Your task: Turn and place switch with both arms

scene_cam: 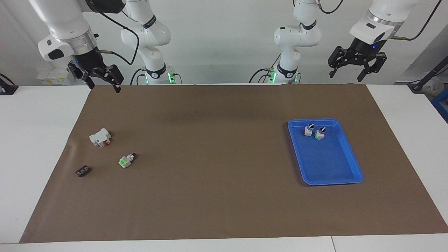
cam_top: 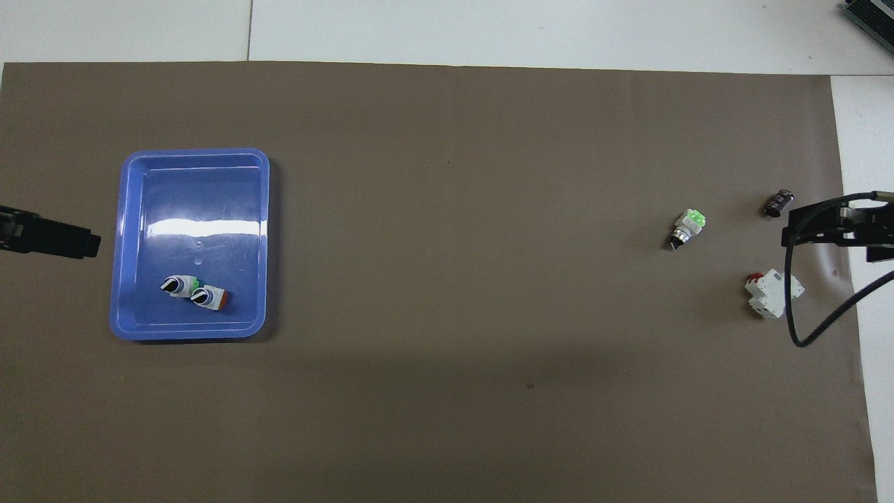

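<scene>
Starting at the lower edge of the facing view, the brown paper mat (scene_cam: 224, 210) lies flat and matte. In the left-centre of that view, toward the right arm's end, are three loose parts. They are a small black ribbed block (scene_cam: 83, 171), a spare green-and-white switch (scene_cam: 126, 160) lying on its side, and a white boxy breaker (scene_cam: 100, 137) with a red patch.

At the right-centre of the facing view sits the blue tray (scene_cam: 350, 164), glossy moulded plastic with a low rim and rounded corners. The switch (scene_cam: 319, 134) stands inside it, near the middle of the edge nearest the robots. Its green block base rests on the tray floor and its black knob with a white mark faces up, so its long axis is roughly upright. Just beside it stands a white-based switch (scene_cam: 308, 130) with the same kind of knob.

At the upper right of the view, the left gripper (scene_cam: 345, 76) hangs high over the mat's edge, jaws spread and empty. The switch lies downward in the frame from those jaws, and the left arm is clearly the nearer one. At the upper left, the right gripper (scene_cam: 105, 87) waits over the mat's corner, also spread wide and empty, well apart from the tray.

Judging by this layout, the placing looks done. Any further grasp would favour a top-down approach on the smooth knob.
</scene>
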`<state>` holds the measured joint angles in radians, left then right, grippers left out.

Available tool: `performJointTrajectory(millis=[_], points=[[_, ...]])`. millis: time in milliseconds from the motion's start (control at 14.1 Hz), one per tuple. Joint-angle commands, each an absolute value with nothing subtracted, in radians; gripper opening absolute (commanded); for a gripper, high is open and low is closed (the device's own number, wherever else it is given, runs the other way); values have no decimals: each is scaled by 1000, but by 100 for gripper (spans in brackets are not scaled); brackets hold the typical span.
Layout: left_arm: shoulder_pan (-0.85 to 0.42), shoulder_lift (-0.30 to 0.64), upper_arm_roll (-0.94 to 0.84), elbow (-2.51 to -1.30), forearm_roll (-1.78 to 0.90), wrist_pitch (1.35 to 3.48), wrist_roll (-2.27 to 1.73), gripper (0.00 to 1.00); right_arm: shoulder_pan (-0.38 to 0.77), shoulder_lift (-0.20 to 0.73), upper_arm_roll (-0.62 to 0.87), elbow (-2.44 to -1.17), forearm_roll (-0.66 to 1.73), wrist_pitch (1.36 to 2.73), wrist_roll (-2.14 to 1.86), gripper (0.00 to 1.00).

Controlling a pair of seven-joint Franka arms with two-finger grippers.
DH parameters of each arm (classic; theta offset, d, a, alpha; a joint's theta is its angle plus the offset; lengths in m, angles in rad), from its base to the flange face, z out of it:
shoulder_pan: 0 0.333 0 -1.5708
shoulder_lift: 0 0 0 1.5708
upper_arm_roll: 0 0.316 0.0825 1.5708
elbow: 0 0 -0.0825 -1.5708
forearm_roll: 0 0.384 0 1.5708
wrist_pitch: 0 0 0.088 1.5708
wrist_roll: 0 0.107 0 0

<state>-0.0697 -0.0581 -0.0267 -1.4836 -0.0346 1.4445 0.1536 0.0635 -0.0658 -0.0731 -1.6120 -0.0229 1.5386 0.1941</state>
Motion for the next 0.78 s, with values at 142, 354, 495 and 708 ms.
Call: performJointTrajectory(millis=[142,354,495,708], points=[[-49,-86,-43,-1506,-14,1396,48,100,58,-75,-69,-1621,-14,1536,207,100],[-49,-87,-38,-1509,-14,1396,43,100,58,-75,-69,-1621,-14,1536,207,100],[-49,-87,-37,-1509,-14,1393,41,100,58,-75,-69,-1621,-14,1536,207,100],[-49,-87,-35,-1509,-12,1390,37,100,58,-75,-69,-1621,-14,1536,207,100]])
